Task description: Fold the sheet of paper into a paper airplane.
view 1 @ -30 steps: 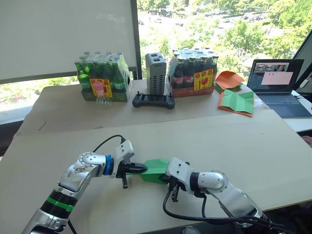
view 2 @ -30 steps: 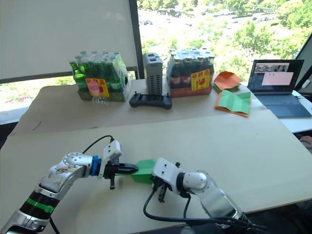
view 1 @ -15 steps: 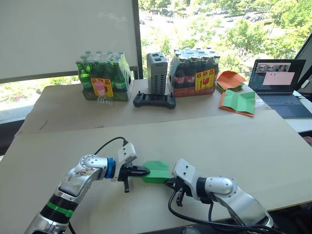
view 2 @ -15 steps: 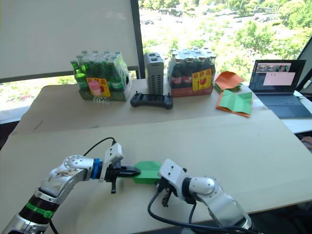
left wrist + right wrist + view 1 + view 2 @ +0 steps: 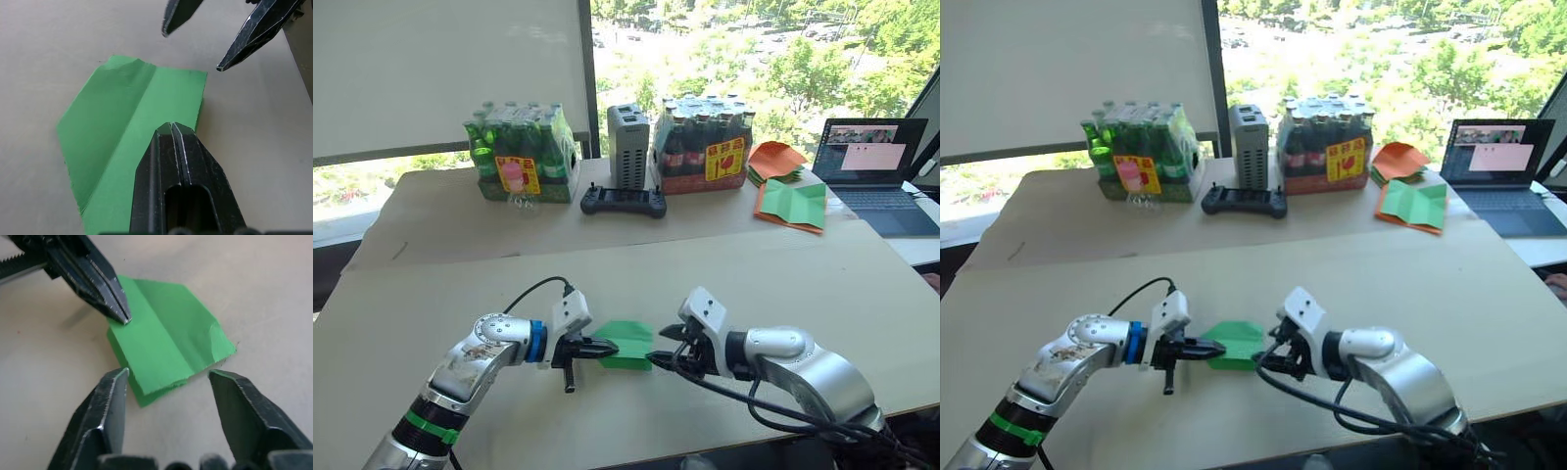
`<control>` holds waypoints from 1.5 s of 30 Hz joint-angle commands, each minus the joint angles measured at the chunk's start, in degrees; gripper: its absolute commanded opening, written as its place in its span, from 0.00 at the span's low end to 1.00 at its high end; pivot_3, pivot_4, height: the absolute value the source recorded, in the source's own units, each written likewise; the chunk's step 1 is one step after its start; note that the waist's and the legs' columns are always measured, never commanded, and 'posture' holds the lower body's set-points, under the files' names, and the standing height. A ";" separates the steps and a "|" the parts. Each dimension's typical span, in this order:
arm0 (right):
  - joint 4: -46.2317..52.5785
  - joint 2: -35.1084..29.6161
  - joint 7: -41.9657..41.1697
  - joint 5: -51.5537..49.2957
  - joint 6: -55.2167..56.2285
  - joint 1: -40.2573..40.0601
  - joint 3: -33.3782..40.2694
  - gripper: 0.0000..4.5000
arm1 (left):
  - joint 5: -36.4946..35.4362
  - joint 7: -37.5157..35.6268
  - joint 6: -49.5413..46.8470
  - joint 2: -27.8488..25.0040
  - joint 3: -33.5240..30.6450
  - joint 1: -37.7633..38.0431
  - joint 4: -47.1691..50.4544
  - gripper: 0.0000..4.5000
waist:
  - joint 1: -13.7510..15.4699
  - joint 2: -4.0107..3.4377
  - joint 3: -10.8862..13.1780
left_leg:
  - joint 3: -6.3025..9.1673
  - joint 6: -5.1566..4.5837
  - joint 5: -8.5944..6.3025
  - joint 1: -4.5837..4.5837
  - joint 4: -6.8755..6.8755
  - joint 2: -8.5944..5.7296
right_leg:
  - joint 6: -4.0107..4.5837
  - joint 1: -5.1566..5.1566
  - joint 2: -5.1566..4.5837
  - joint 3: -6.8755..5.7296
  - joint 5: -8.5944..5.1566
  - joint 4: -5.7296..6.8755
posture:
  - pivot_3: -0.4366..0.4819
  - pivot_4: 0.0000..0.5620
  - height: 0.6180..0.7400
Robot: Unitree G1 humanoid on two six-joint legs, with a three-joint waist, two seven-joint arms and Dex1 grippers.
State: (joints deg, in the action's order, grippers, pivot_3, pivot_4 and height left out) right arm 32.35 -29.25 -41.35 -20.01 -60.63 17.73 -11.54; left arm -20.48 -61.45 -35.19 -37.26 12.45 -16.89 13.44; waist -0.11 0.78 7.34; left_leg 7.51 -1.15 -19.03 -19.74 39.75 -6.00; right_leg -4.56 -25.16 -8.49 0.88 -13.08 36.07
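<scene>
The bright green sheet of paper (image 5: 628, 344), folded with a centre crease, lies flat on the near table.

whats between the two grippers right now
The folded sheet of paper lies flat on the table between them. The left gripper, shut, presses on one edge; the right gripper is open at the opposite edge, as its wrist view shows.

The pale table (image 5: 862, 294) carries the folded sheet of paper (image 5: 628, 344) at its near middle. On the farther tabletop stand two bottle packs (image 5: 519, 153), a grey box (image 5: 627, 145), a controller (image 5: 623, 202), seemingly orange-edged papers (image 5: 790, 204) and a laptop (image 5: 873, 171).
</scene>
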 commanded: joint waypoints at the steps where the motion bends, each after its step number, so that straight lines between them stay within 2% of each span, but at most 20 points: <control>1: -1.92 1.16 1.31 -1.37 -0.26 1.82 0.07 0.66 | -0.54 0.07 0.17 -0.65 -0.03 0.91 2.63 0.00 | 0.03 0.00 0.00 | 0.01 0.00 0.00 -0.04 0.01 -0.01 | 0.00 -0.01 -0.01 -0.01 0.00 -0.01 | 0.48 0.27 0.96; 13: -8.91 3.28 3.19 -1.41 2.97 4.49 -0.72 0.66 | 0.77 1.60 0.76 -0.51 1.71 1.76 3.01 0.00 | -0.18 -0.01 0.00 | 0.03 -0.01 0.00 -0.09 0.06 -0.03 | -0.01 -0.04 -0.04 -0.05 0.01 0.00 | 0.48 0.27 0.96; 26: -14.36 5.08 3.56 -5.07 0.06 5.53 1.44 0.66 | 2.29 2.17 1.98 -1.62 2.97 3.84 4.97 0.00 | -0.52 -0.01 0.00 | 0.04 0.00 0.00 -0.10 0.06 -0.02 | -0.01 -0.05 -0.04 -0.05 0.01 0.00 | 0.48 0.27 0.96; 41: -14.41 6.81 3.18 -5.44 3.06 5.11 -0.25 0.66 | 1.95 2.59 1.66 -1.41 2.65 3.17 4.42 0.00 | -0.61 -0.01 0.00 | 0.04 -0.01 0.00 -0.11 0.06 -0.02 | -0.01 -0.07 -0.04 -0.05 0.01 0.02 | 0.48 0.27 0.96; 42: -14.40 6.65 3.18 -5.27 3.27 4.90 -0.51 0.54 | 1.94 2.58 1.64 -1.42 2.64 3.15 4.43 0.00 | -0.60 -0.01 0.00 | 0.04 0.00 0.00 -0.11 0.06 -0.03 | -0.01 -0.07 -0.04 -0.05 0.01 0.02 | 0.48 0.27 0.96; 45: -14.47 6.57 3.44 -5.30 3.71 4.58 -0.81 0.34 | 1.81 2.57 1.55 -1.40 2.53 3.08 4.39 0.00 | -0.60 -0.01 0.00 | 0.04 0.00 0.00 -0.11 0.07 -0.03 | -0.01 -0.07 -0.04 -0.05 0.01 0.02 | 0.48 0.27 0.96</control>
State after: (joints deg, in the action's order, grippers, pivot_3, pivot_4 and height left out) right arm 15.75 -22.54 -37.53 -24.88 -58.28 21.96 -12.64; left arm -18.19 -59.00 -33.86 -38.53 15.87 -13.15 16.82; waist -0.71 0.77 7.34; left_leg 7.54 -1.16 -19.03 -19.85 39.82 -6.02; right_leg -4.57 -25.22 -8.53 0.83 -13.07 36.09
